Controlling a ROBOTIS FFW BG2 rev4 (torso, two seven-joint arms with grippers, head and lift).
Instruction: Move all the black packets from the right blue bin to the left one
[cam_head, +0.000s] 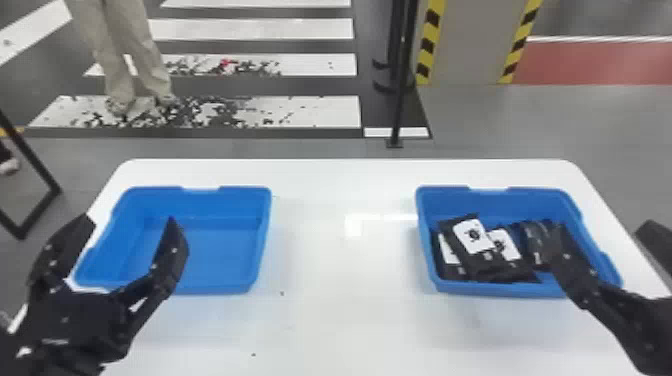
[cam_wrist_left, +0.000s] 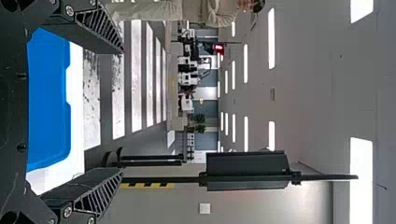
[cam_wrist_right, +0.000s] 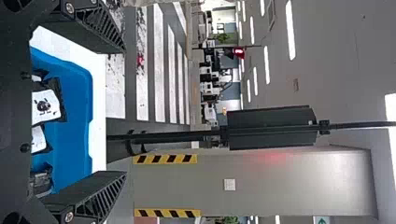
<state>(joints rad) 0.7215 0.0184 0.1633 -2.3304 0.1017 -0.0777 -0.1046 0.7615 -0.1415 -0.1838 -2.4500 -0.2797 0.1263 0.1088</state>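
In the head view my left gripper (cam_head: 130, 220) is open above the left part of the left blue bin (cam_head: 220, 252), which holds nothing. Its two fingers stand wide apart in the left wrist view, where the gripper (cam_wrist_left: 122, 111) has the left bin (cam_wrist_left: 49, 98) beyond it. My right gripper (cam_head: 602, 232) is open over the right side of the right blue bin (cam_head: 450, 200). Several black packets (cam_head: 472, 237), some with white labels, lie piled in that bin. In the right wrist view the right gripper (cam_wrist_right: 125, 112) has nothing between its fingers; packets (cam_wrist_right: 45, 106) show beside its base.
Both bins stand on a white table (cam_head: 340, 280), with a wide gap between them. Beyond the table are a black post (cam_head: 400, 100), a pillar with striped edges (cam_head: 465, 45) and a black frame (cam_head: 40, 210) at the left.
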